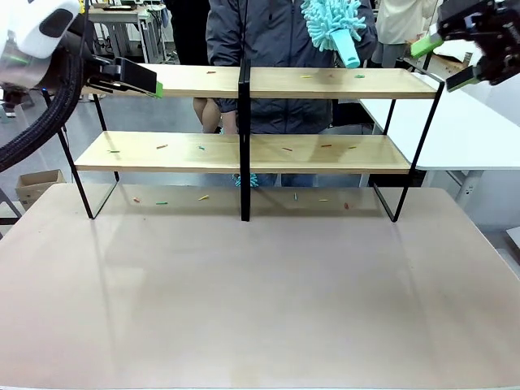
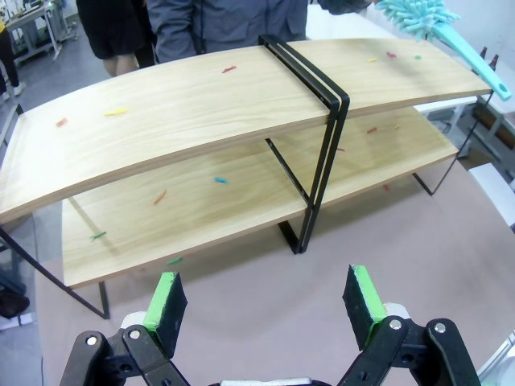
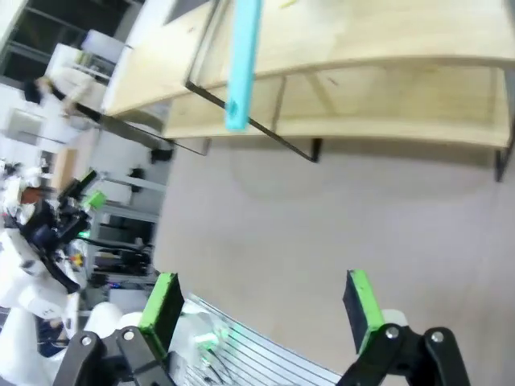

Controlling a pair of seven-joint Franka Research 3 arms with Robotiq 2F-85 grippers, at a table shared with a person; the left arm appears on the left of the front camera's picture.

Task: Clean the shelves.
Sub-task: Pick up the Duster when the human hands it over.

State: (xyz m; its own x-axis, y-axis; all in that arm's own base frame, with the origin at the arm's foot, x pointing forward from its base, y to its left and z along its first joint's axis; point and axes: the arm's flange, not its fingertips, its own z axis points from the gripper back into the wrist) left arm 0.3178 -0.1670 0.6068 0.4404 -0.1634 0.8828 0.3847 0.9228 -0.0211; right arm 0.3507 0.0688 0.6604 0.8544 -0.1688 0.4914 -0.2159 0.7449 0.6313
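Note:
The shelves (image 1: 325, 152) stand across the far half of the table, two light wooden boards on a thin black frame with a central post. Several small coloured scraps (image 1: 162, 147) lie on both boards and on the table under them. Behind the shelves a person holds a teal fluffy duster (image 1: 335, 24) above the top board's right half. My left gripper (image 1: 150, 81) hovers open by the top board's left end. My right gripper (image 1: 443, 63) hangs open above the right end. In the left wrist view the shelves (image 2: 201, 121) and duster (image 2: 434, 20) lie beyond my open left gripper (image 2: 264, 297). The right wrist view has the duster's handle (image 3: 241, 64) and shelves (image 3: 362, 48) past my open right gripper (image 3: 261, 310).
The beige table (image 1: 260, 292) is bare in front of the shelves. A white table (image 1: 463, 130) stands to the right behind them. A cardboard box (image 1: 36, 187) sits on the floor at the left. A slatted object shows at the bottom of the right wrist view.

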